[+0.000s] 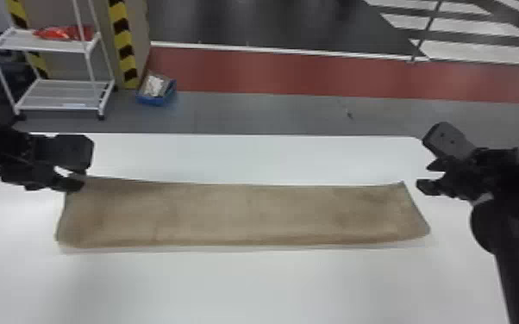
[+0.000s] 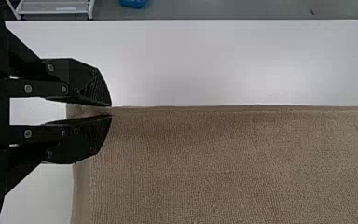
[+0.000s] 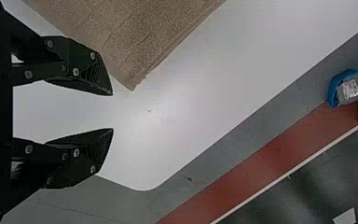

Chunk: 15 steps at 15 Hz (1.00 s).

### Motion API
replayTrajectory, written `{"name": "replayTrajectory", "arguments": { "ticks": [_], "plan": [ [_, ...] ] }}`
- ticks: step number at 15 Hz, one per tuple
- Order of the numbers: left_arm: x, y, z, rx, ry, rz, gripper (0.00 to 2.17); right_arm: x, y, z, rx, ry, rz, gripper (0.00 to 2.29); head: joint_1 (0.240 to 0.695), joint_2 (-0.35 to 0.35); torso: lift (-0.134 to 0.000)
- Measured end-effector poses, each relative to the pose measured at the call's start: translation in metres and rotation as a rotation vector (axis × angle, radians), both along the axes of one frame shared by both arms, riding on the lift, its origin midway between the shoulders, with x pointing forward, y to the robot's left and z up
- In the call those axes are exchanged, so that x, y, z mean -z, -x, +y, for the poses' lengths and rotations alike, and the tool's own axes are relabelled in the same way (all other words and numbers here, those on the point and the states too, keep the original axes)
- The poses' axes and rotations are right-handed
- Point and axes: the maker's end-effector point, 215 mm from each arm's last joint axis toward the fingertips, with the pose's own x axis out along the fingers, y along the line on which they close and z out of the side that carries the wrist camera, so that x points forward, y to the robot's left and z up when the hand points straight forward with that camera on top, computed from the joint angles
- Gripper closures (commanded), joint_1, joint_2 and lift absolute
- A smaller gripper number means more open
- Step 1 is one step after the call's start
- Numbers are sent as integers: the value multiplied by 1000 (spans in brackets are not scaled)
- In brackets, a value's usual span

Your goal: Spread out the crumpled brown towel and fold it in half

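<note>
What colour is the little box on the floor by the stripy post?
The box is blue; it shows best in the head view.

Place looked like a workshop or industrial hall | yellow-black hazard stripes (image 1: 121, 43) showed | red band (image 1: 271, 71), white bars (image 1: 457, 26) marked floor (image 1: 250, 112) | wheeled rack (image 1: 64, 89) stood there

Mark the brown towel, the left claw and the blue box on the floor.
Brown towel (image 1: 245, 215): head view, middle of its upper face.
Left claw (image 2: 111, 111): left wrist view, midway between its fingertips.
Blue box (image 1: 151, 101): head view, its near wall.
</note>
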Motion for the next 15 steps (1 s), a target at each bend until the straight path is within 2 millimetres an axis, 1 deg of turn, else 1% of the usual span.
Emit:
{"name": "replayTrajectory", "arguments": {
  "ticks": [2, 3, 4, 7, 10, 15],
  "plan": [
    [1, -1, -1, 2, 2, -7, 313, 0, 1, -3, 8, -5, -2, 43, 695, -147, -125],
    [1, -2, -1, 3, 3, -13, 306, 0, 1, -4, 11, -6, -3, 49, 695, -148, -125],
    [1, -2, -1, 3, 7, -15, 248, -1, 1, -5, 15, -8, -4, 56, 695, -149, -125],
    [0, 0, -1, 1, 18, -19, 238, -1, 2, -7, 21, -11, -5, 63, 695, -151, -125],
    [-5, 5, 3, -2, 17, -34, 238, 2, 4, -2, 22, -19, -4, 63, 695, -146, -125],
    [-10, 23, 23, -35, 34, -45, 238, 6, 9, 1, 26, -26, -4, 63, 695, -127, -125]
  ]
}}
